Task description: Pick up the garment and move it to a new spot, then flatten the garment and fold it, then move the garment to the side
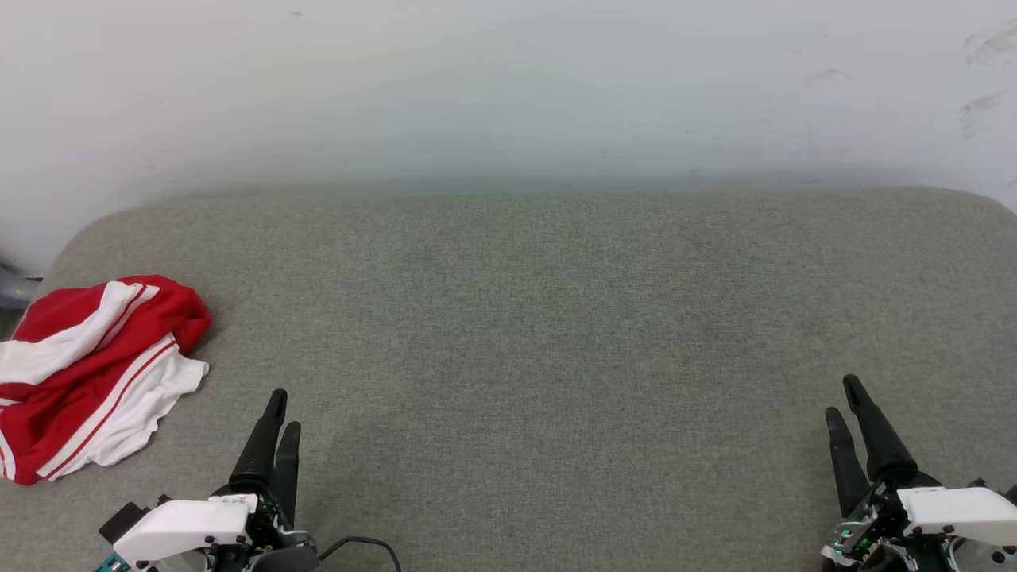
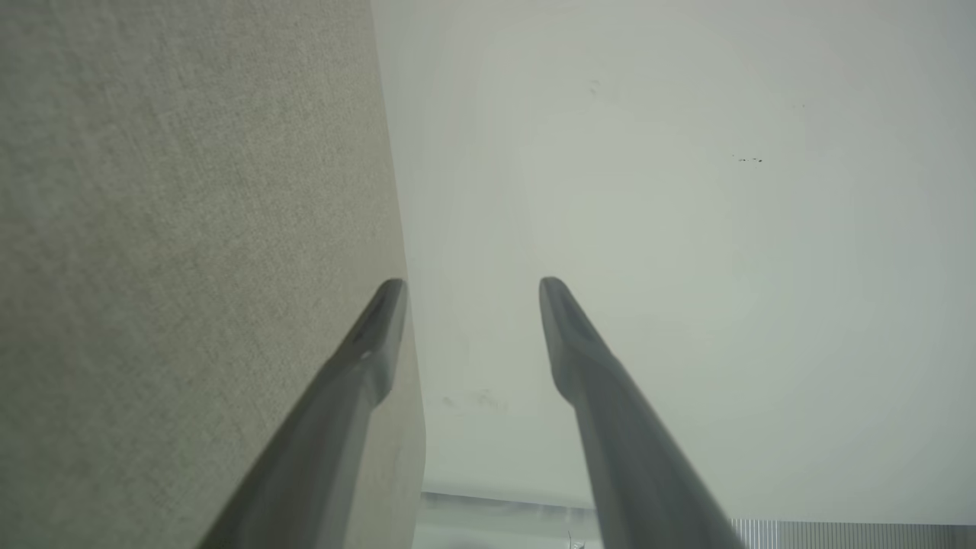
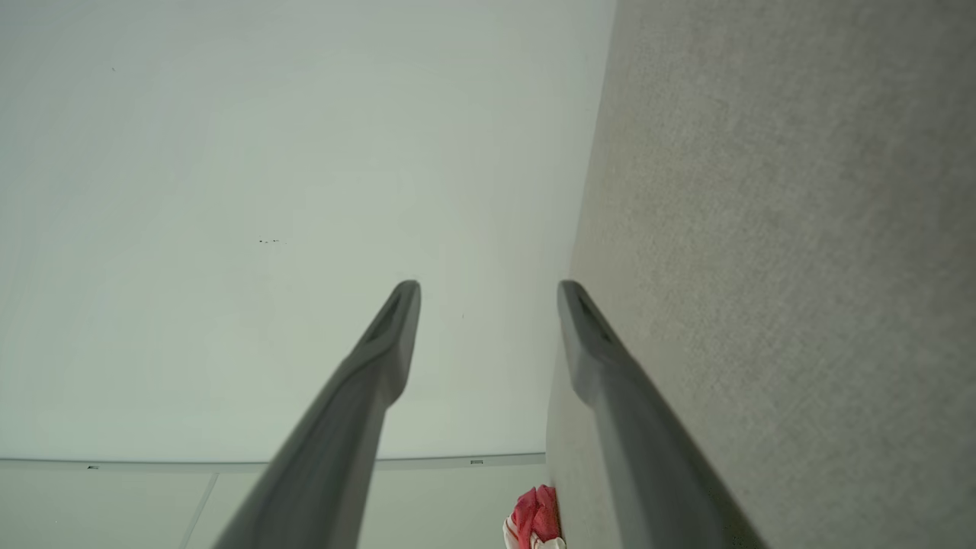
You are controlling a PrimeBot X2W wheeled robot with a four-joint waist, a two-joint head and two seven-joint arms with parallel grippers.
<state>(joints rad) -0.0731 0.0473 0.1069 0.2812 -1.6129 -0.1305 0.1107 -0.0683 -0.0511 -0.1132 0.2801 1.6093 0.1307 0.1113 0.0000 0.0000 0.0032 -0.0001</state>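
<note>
the red short-sleeved jersey t-shirt with white sleeves and red-white striped trim point(image 1: 95, 373) lies crumpled in a heap at the left edge of the grey woven-cloth surface point(image 1: 556, 318), about midway between its near and far edges. as best i can judge, the heap's long axis runs slantwise, its near end toward the left edge and its far end leaning right. its nearest white flap is ahead and to the left of the left gripper point(image 1: 284, 413), near but not touching.

that gripper hovers low over the near-left part of the surface, and its two long dark fingers, spread apart in the left wrist view, hold nothing. going right, the middle of the surface carries nothing i can see. the right gripper point(image 1: 841, 397) sits over the near-right part, also parted and grasping nothing, well apart from the shirt across almost the whole width.

so the left arm is clearly nearer, and the pick-up likely turns on a reach forward and leftward.

the shirt's left side is cut off by the head view's border, so its full extent is unknown. collar, hem, lettering and number cannot be made out among the folds. in the right wrist view it shows as a small red-and-white scrap at the bottom.
</note>
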